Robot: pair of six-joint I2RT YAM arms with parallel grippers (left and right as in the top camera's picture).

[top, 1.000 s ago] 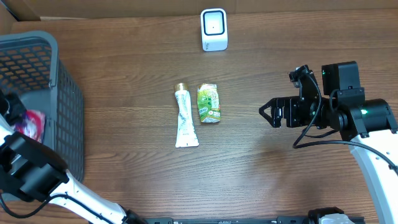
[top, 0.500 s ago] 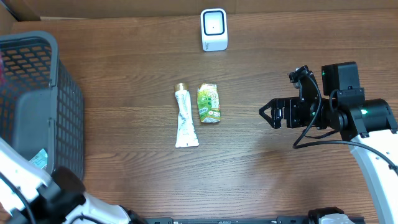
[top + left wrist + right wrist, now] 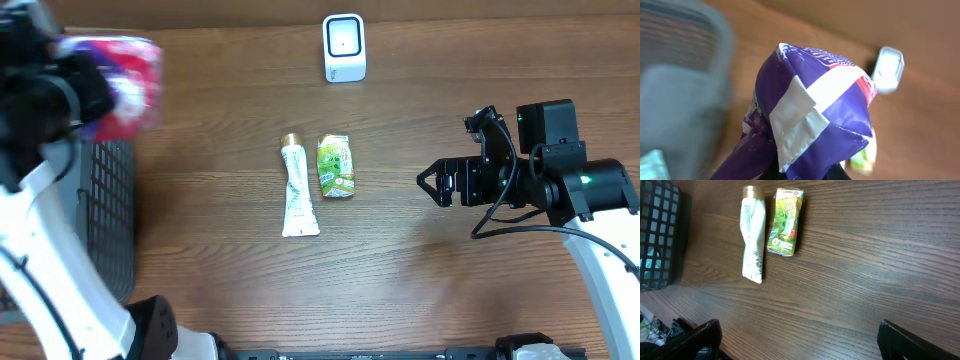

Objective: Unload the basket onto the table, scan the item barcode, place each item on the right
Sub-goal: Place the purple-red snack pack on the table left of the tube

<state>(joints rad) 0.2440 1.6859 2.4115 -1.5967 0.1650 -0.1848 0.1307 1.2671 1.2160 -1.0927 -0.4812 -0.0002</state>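
While the left gripper (image 3: 92,98) is clamping tight around the purple, red and white crinkly plastic pouch (image 3: 127,82) at the upper left of the overhead view, it is looking light, soft and slippery to me, best pinched by a seam, the right gripper (image 3: 430,185) gaping empty.

My left pincer (image 3: 92,98) and the purple bag (image 3: 130,78) it clamps smear into blur at ten o'clock overhead, print unreadable, and my arm (image 3: 45,260) hides part of the basket (image 3: 112,215), itself cut off at nine o'clock.
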